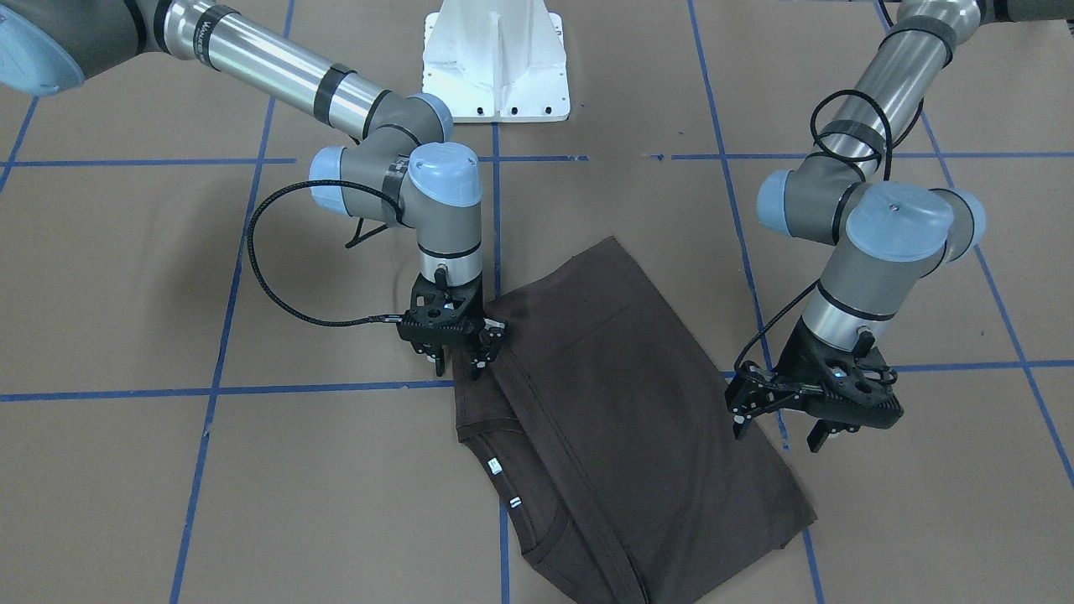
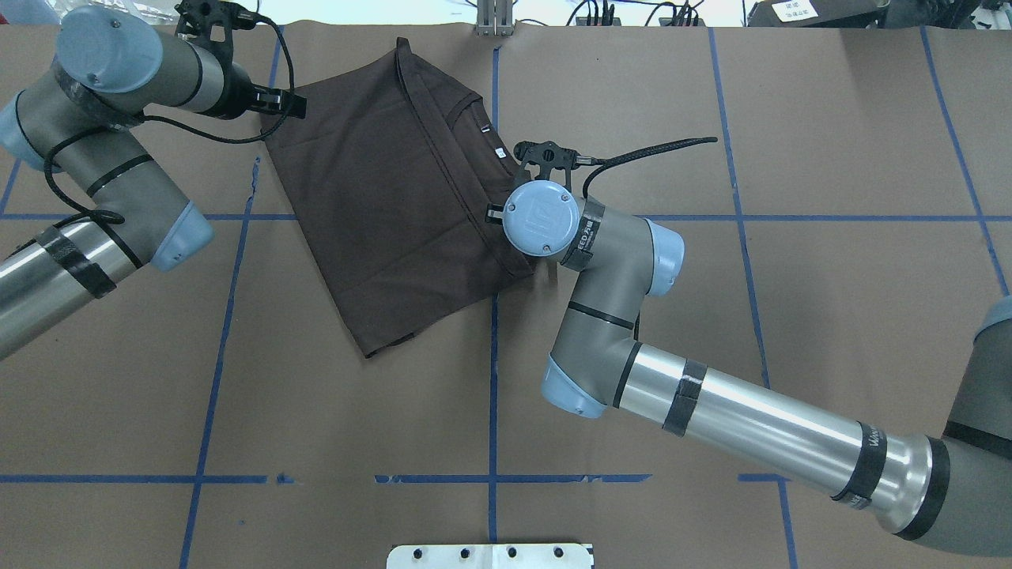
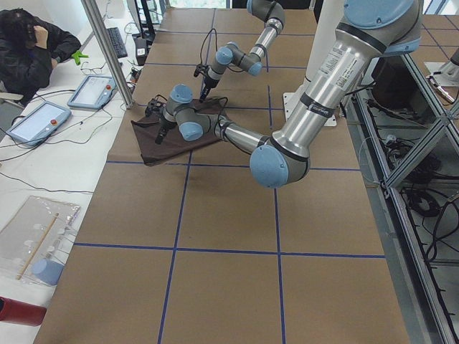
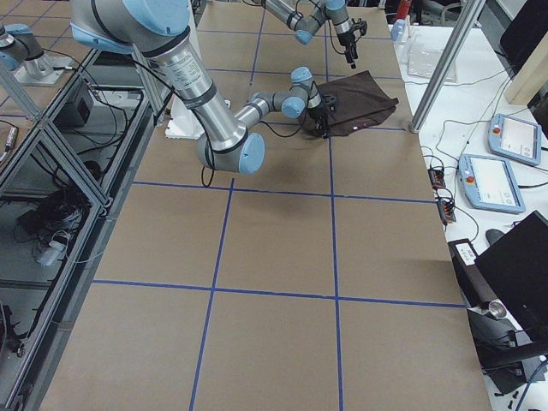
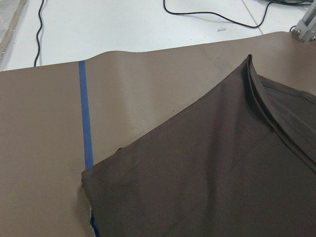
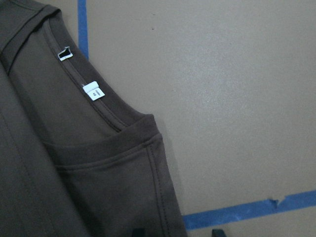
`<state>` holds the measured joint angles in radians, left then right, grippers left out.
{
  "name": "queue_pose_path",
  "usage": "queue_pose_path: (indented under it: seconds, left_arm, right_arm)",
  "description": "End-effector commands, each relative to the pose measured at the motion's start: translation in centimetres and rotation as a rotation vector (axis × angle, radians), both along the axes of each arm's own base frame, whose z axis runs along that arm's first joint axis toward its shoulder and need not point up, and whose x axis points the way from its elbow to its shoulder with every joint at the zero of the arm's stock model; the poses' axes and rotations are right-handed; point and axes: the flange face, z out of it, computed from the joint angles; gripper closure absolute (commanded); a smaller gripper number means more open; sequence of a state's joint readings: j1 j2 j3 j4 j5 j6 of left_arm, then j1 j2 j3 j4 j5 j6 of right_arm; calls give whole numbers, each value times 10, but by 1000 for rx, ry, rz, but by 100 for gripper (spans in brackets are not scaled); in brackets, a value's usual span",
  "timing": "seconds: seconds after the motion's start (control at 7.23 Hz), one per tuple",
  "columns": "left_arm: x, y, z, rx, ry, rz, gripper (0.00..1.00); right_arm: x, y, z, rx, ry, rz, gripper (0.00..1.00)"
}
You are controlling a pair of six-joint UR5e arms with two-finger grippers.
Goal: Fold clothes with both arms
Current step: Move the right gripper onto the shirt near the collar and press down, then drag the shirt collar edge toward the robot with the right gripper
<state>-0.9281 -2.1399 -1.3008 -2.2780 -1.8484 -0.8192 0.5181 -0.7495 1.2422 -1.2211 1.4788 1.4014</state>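
Note:
The dark brown T-shirt (image 1: pixel 621 403) (image 2: pixel 379 205) lies folded into a slanted rectangle on the brown table, collar and two white neck tags (image 1: pixel 495 466) showing at one side. My left gripper (image 1: pixel 779 428) (image 2: pixel 291 104) hangs open just above the shirt's plain corner (image 5: pixel 98 173), holding nothing. My right gripper (image 1: pixel 457 365) points steeply down at the shirt's edge beside the collar (image 6: pixel 103 108). It is half open: two dark fingertips (image 6: pixel 215 232) show apart at the bottom of the right wrist view, with the shirt's hem between them. Contact with the cloth cannot be told.
The white pedestal (image 1: pixel 495 67) stands at the robot's side of the table. Blue tape lines (image 2: pixel 494 356) grid the surface. The shirt lies close to the far table edge (image 2: pixel 632 25). A seated person (image 3: pixel 29 50) and control tablets (image 3: pixel 90 89) are beyond it.

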Motion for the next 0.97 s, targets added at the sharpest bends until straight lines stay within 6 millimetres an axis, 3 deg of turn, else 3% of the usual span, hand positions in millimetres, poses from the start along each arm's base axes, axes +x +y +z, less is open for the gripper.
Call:
queue_pose_path:
  seconds: [0.0, 0.14, 0.28, 0.83]
  left_arm:
    - [0, 1, 2, -2, -2, 0, 0]
    - [0, 1, 2, -1, -1, 0, 0]
    - [-1, 1, 3, -2, -2, 0, 0]
    - [-1, 1, 3, -4, -1, -1, 0]
  right_arm:
    - [-1, 0, -1, -3, -4, 3, 53]
    - [-1, 0, -3, -5, -8, 9, 69]
    - [-1, 0, -4, -10, -13, 13, 99]
    - [-3, 4, -5, -17, -22, 34, 100]
